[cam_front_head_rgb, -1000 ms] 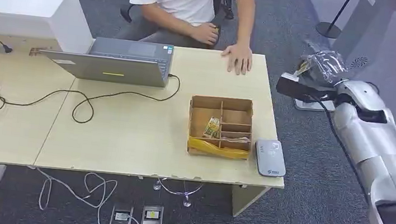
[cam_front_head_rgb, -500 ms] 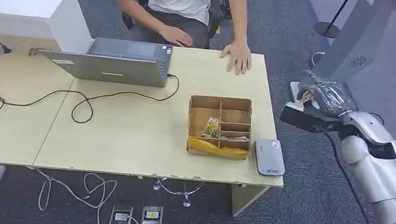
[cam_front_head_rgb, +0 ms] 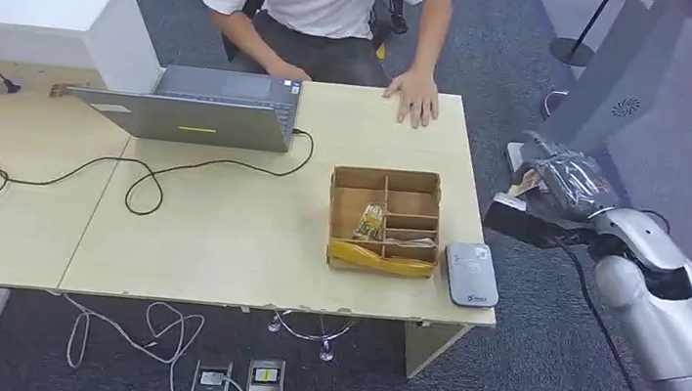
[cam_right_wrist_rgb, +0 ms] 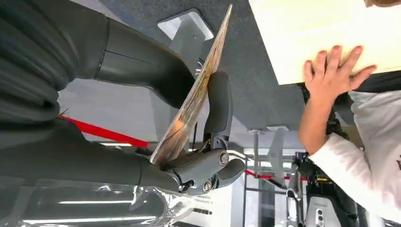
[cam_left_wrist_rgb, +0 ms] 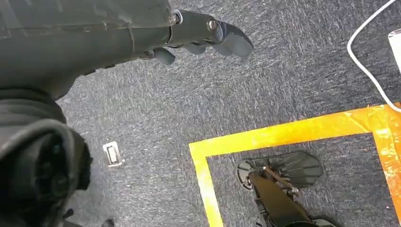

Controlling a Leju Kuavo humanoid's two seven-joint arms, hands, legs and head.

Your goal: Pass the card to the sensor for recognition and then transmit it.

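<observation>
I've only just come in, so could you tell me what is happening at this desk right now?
The robot's right hand holds a card pinched between thumb and fingers, off the desk's right edge and not yet over the grey card reader near the desk's front corner. Beside the reader sits a divided cardboard box. A seated person rests a hand on the far edge of the desk. The left hand hangs over the carpet, holding nothing.
</observation>
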